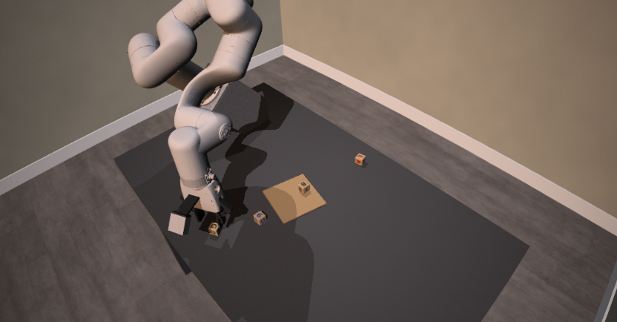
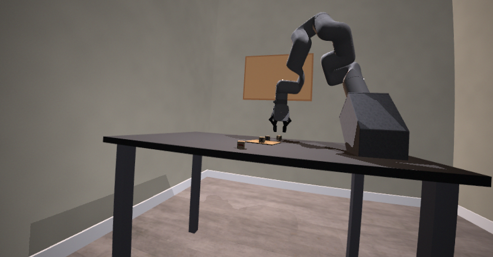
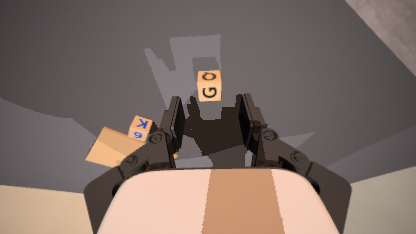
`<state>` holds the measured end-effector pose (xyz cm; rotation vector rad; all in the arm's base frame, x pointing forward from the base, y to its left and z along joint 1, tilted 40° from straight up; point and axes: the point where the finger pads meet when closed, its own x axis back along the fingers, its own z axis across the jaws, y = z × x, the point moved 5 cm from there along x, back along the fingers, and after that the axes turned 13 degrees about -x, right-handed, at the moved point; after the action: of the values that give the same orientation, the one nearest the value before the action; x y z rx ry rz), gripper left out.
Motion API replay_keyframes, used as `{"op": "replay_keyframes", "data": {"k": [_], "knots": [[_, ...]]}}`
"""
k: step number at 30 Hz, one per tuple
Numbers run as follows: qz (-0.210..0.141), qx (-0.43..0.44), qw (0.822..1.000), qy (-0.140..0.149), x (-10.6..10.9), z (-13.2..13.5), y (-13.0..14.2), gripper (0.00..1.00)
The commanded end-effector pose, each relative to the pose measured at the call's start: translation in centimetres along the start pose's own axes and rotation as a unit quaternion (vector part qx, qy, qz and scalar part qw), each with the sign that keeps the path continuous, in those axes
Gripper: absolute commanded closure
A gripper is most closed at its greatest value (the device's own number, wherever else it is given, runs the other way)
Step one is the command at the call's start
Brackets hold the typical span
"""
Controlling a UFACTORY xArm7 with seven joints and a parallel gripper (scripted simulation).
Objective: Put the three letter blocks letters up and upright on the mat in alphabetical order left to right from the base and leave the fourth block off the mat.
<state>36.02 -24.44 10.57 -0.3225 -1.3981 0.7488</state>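
Observation:
My gripper [image 1: 211,220] [image 2: 279,129] [image 3: 211,106] is open and empty, a little above the G block [image 1: 213,228] [image 2: 278,137] [image 3: 209,86]. That block has a black G on top and lies on the table, off the mat. The B block [image 1: 304,187] [image 2: 262,140] lies on the tan mat [image 1: 310,203] [image 2: 272,143] [image 3: 102,146], toward its far right part in the top view. A block with a blue 6 or 9 on top [image 1: 259,217] [image 2: 267,137] [image 3: 140,128] lies beside the mat, off it. A block with a red letter like L on top [image 1: 360,159] [image 2: 240,145] lies farther off.
The dark table [image 1: 388,216] [image 2: 207,143] carries everything, and its edge runs close to the gripper's left in the top view. The robot's base [image 1: 241,104] [image 2: 379,128] stands at one end. The arm's shadow falls over the G block and part of the mat.

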Motion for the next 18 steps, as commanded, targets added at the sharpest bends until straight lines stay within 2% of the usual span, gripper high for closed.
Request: {"op": "replay_keyframes", "data": {"k": [1, 18], "knots": [[0.001, 0.0, 1.0, -0.002, -0.38, -0.11, -0.07, 0.37], [0.001, 0.0, 1.0, -0.002, -1.23, -0.14, -0.06, 0.37]]}}
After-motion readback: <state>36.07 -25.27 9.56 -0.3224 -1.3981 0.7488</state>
